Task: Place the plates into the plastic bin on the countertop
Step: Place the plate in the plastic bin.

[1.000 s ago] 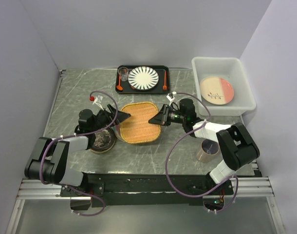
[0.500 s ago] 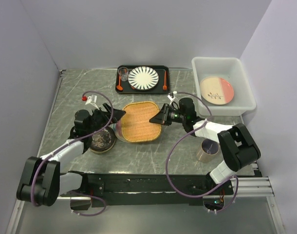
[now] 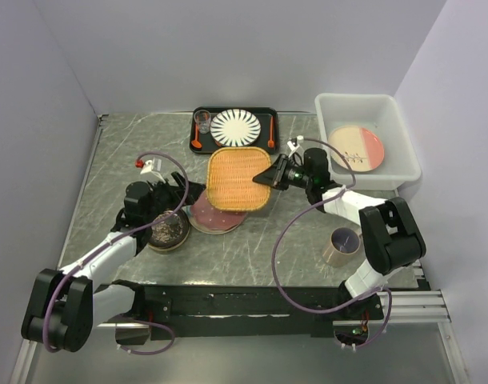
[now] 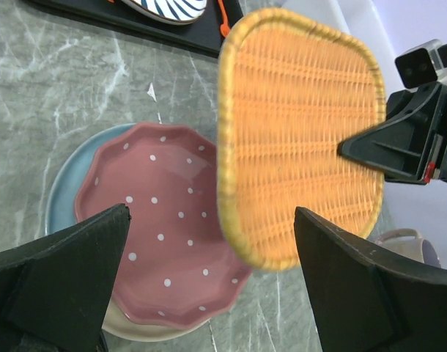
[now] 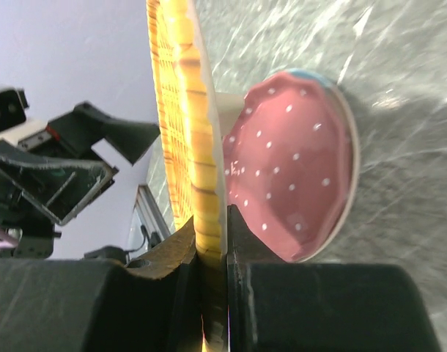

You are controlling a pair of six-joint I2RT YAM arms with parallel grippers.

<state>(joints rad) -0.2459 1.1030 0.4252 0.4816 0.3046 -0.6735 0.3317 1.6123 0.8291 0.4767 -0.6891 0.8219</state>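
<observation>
My right gripper (image 3: 266,179) is shut on the right rim of the tan woven plate (image 3: 238,178), which it holds up off the countertop (image 3: 124,152). The right wrist view shows that plate (image 5: 181,110) edge-on, pinched between the jaws of the right gripper (image 5: 211,220). Below lies a pink white-dotted plate (image 3: 214,214) (image 4: 165,220) on a pale blue-cream one (image 4: 58,198). At the stack's left, my left gripper (image 3: 188,192) (image 4: 211,213) stands open and empty. A dark patterned plate (image 3: 167,230) sits near it. The plastic bin (image 3: 404,152) at the back right holds a pink-cream sprig plate (image 3: 356,149).
A black tray (image 3: 263,117) at the back carries a striped plate (image 3: 235,127), a glass (image 3: 202,121) and orange utensils. A tan round cup-like thing (image 3: 341,245) stands by the right arm's base. Walls close in on the left, back and right.
The right gripper has lifted the woven plate off the stack and carried it back and to the right, uncovering the pink dotted plate. The left gripper has drawn back from the plate's left rim.
</observation>
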